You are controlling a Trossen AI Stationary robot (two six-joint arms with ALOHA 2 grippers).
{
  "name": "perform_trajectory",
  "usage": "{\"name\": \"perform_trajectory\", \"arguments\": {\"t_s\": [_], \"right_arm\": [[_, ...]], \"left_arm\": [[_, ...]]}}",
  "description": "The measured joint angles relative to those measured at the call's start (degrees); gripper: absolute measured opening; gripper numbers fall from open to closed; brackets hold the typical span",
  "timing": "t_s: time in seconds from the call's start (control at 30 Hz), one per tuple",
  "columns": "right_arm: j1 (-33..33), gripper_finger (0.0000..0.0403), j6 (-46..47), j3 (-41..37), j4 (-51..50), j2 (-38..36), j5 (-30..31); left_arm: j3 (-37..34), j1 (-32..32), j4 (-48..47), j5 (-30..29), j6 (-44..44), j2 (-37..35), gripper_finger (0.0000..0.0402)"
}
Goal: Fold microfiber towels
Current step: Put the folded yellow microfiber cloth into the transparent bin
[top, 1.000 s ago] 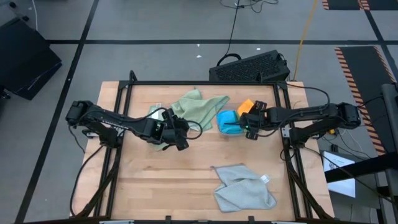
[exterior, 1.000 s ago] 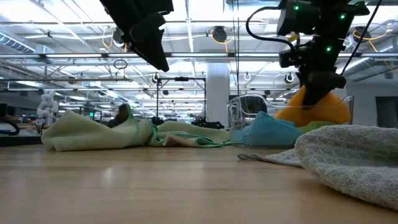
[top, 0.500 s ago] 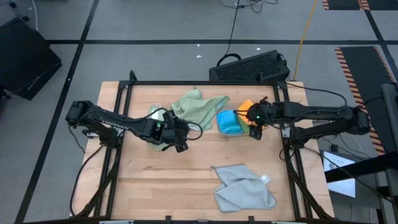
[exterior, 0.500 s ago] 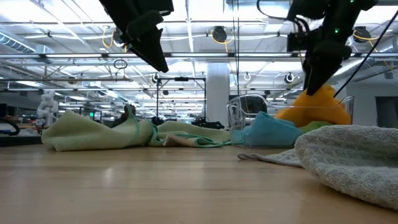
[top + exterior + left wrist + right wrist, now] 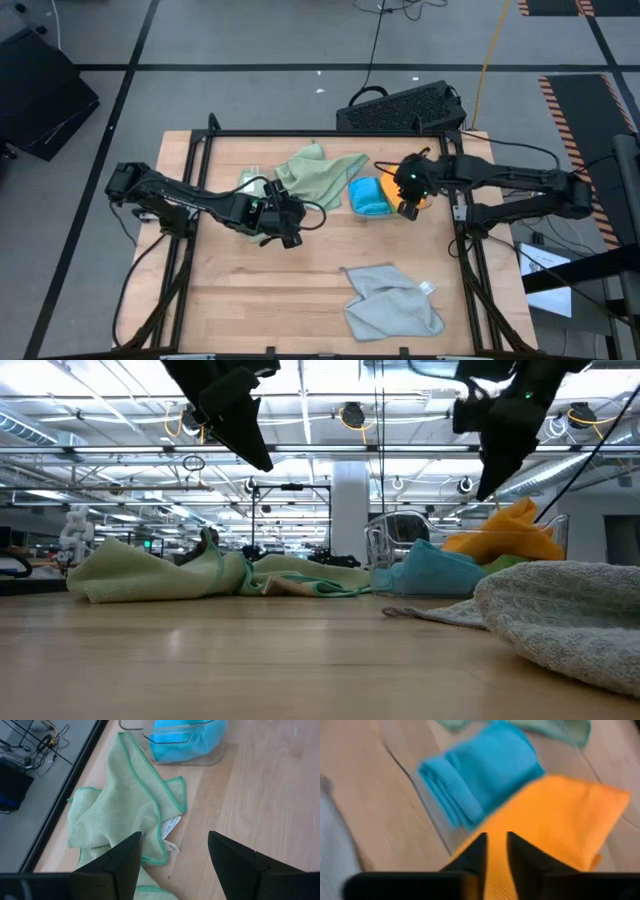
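Above the orange towel at the worktop's far right, right claw nearly closed, empty; grip and lift clear before spreading. Left claw open, empty, above the green towel.

No writing, brand or number can be read anywhere. Small white tags show on the sage green towel and the grey towel, perhaps printed, but too small to tell.
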Motion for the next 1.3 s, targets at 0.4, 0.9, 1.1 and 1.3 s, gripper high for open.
{"name": "perform_trajectory", "arguments": {"t_s": [0.4,0.9,1.1,1.3], "right_arm": [[-7.0,0.0005,-3.5,0.4,-8.5,12.4,0.0],[-7.0,0.0001,-5.0,-2.8,-3.7,19.1,-3.1],[-7.2,0.0001,-6.1,-1.0,-6.4,16.1,-3.2],[-7.4,0.0000,-4.6,2.8,-11.0,10.9,-1.8]], "left_arm": [[0.0,-1.1,-0.2,0.3,-0.7,0.0,0.0230],[0.0,-1.3,-0.4,0.3,-1.1,0.0,0.0230],[0.0,-1.5,-0.4,0.3,-1.1,0.0,0.0230],[0.0,-2.0,-0.4,0.3,-1.5,0.0,0.0230]]}}
